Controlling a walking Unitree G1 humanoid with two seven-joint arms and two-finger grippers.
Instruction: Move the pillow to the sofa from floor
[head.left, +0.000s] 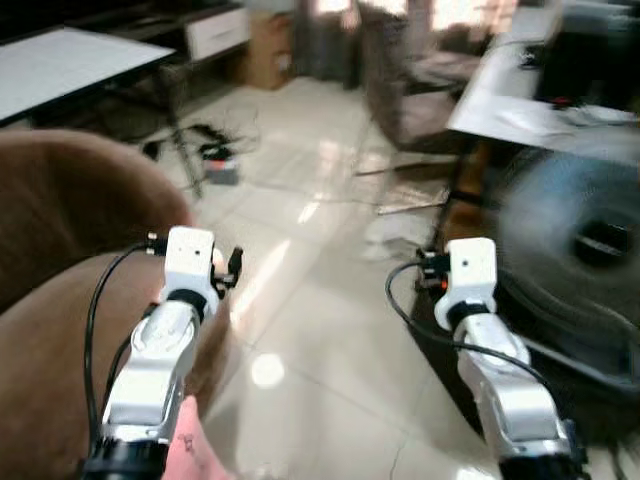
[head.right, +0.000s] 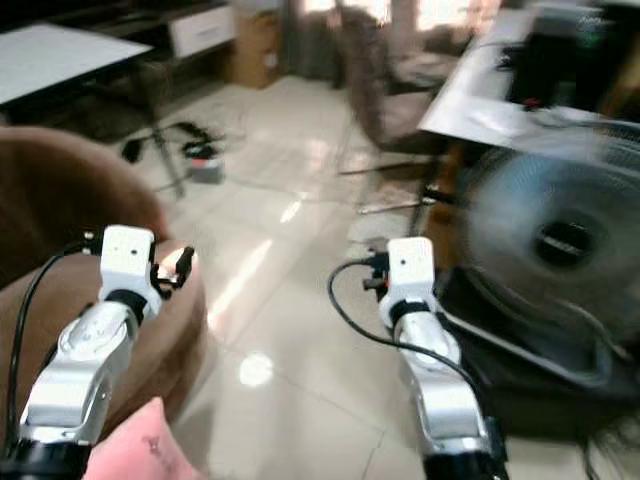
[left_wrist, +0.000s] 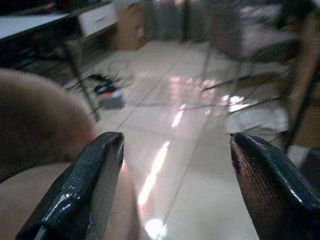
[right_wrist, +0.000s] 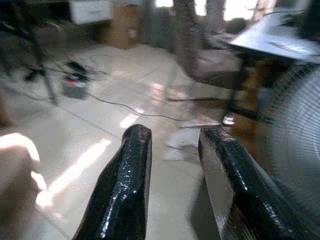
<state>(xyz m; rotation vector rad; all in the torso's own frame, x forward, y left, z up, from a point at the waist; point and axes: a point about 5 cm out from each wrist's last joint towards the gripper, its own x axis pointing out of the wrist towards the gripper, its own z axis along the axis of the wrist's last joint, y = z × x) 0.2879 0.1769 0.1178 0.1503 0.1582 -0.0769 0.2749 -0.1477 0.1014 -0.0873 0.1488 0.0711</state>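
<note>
Over the brown sofa (head.left: 60, 250) arm, the left gripper (left_wrist: 175, 165) hangs with its fingers (left_wrist: 87, 192) spread wide, nothing between them, just shiny floor (head.left: 330, 300) showing through the gap. It isn't touching the sofa as far as the wrist view shows. The right gripper (right_wrist: 172, 165) is held out over the floor further right, fingers parted a bit with a narrow gap, also holding nothing.

The pillow: pretty much only a pink corner (head.right: 140, 445) pokes in at the bottom edge of the head views, right beside the left arm and down by the sofa. Can't tell its full shape or whether it rests on the sofa or the floor.

Around it all, a big fan (head.right: 555, 250) stands close on the right, blurred, just beside the right arm. Behind it there's a table (head.left: 500, 90) and a chair (head.left: 400, 70). On the far left, a white desk (head.left: 60, 60), with a power strip (head.left: 218, 160) and cables on the tiles near its leg.
</note>
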